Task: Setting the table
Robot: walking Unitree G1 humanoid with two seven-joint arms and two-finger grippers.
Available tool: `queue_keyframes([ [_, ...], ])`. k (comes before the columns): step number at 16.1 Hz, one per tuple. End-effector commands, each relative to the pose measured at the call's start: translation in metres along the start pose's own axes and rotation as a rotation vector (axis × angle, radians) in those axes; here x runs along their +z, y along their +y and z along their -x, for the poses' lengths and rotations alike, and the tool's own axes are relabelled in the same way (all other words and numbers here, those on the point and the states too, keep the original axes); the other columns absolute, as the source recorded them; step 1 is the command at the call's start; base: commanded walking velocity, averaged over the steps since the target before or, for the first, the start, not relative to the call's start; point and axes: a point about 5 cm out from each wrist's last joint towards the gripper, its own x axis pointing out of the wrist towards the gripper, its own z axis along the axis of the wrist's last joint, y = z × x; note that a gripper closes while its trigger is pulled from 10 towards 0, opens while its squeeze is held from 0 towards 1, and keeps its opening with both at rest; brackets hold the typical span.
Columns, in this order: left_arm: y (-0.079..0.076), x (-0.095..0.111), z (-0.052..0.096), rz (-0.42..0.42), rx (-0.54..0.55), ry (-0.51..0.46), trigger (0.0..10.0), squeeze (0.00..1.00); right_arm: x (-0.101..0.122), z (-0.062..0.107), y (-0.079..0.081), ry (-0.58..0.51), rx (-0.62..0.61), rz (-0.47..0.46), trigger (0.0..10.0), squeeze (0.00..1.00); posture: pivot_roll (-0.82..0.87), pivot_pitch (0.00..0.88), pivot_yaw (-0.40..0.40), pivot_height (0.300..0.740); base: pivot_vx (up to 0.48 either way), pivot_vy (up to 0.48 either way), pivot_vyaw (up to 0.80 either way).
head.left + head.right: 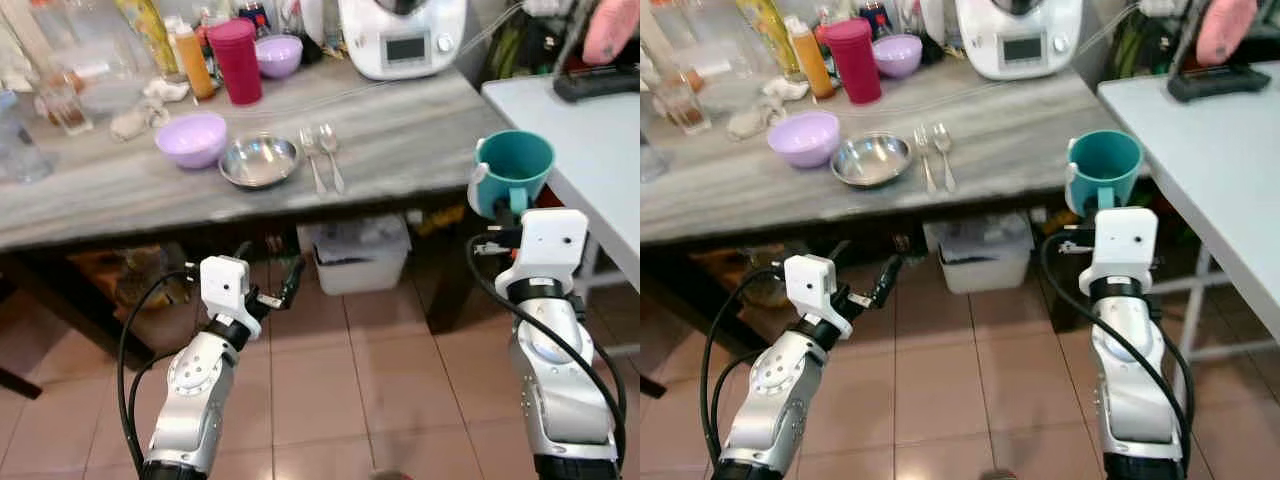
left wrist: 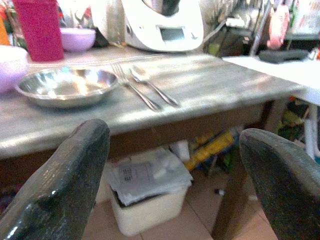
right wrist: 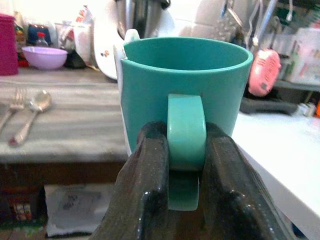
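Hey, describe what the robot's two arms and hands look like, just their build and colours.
Both arms are silver, rounded metal segments with black joint bands and looping black cables. Each wrist ends in a white boxy housing. The left hand and right hand each have two long, glossy black fingers.

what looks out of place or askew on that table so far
Little stands out. The fork and spoon lie side by side beside the steel bowl, neatly. The teal mug is upright, held by its handle in the right gripper, off the table's edge. No spills show.
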Motion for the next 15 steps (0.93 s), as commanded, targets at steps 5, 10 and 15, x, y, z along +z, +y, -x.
queue_keyframes([
  [5, -0.005, 0.026, -0.011, -0.02, -0.028, -0.08, 10.0, 0.0, 0.009, -0.001, 0.004, -0.044, 0.019, 0.006, 10.0, 0.0, -0.26, 0.1, 0.064, 0.74, 0.419, 0.0, 0.31],
  [10, -0.003, 0.032, -0.009, -0.025, -0.024, -0.082, 10.0, 0.0, 0.01, 0.0, 0.004, -0.048, 0.009, 0.006, 10.0, 0.0, -0.26, 0.101, 0.067, 0.74, 0.417, 0.0, 0.17],
  [15, -0.002, 0.04, -0.006, -0.027, -0.015, -0.093, 10.0, 0.0, 0.014, -0.002, 0.003, -0.067, 0.008, 0.01, 10.0, 0.0, -0.26, 0.1, 0.064, 0.74, 0.396, 0.0, 0.0],
])
